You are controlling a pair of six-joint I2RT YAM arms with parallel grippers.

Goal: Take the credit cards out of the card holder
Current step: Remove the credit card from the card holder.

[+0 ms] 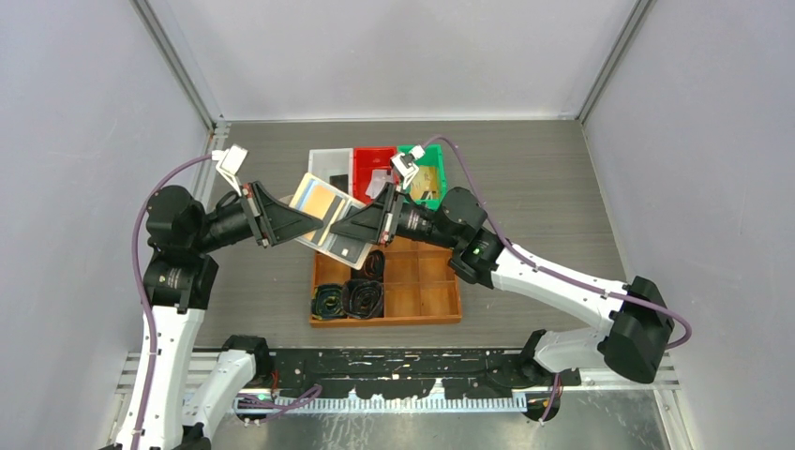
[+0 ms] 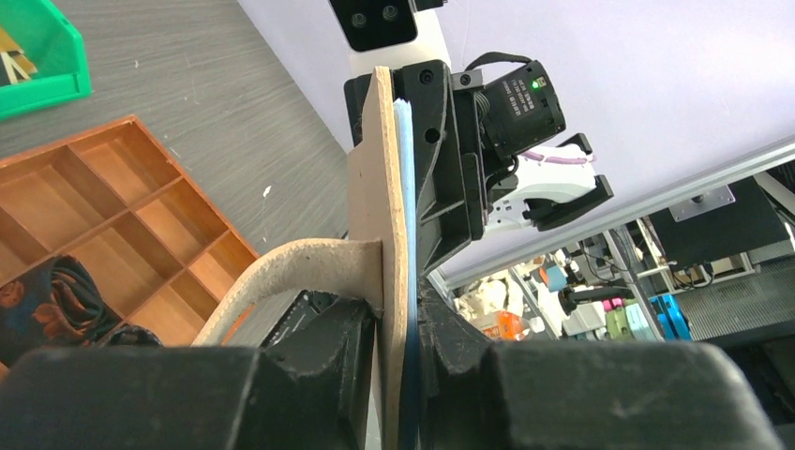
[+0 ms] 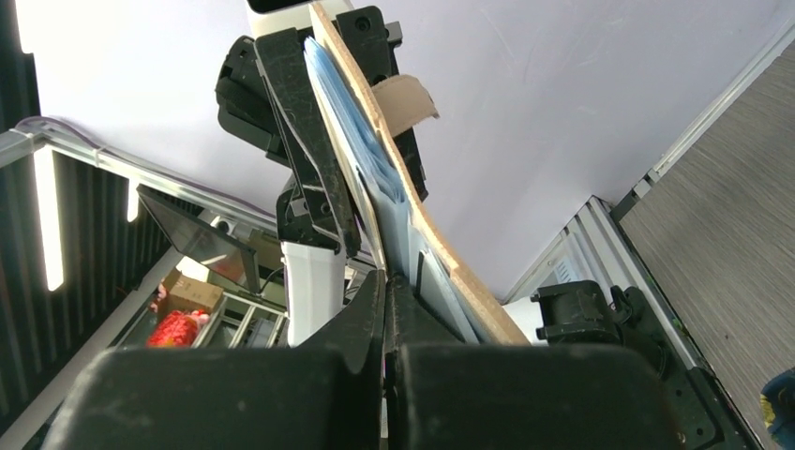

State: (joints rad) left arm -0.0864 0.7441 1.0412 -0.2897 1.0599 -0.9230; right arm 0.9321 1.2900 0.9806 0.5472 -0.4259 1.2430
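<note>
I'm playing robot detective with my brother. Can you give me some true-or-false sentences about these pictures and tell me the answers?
1. The card holder lies flat on the table. False: it is up in the air between the left gripper and the right gripper, above the wooden tray.
2. The left gripper's jaws are shut on the card holder. True.
3. The coiled belts sit in the wooden tray. True.
4. The green bin stands between the other two bins. False: the red bin is in the middle, with the white bin on one side and the green bin on the other.
5. A gold card shows in the open card holder. True.
</note>
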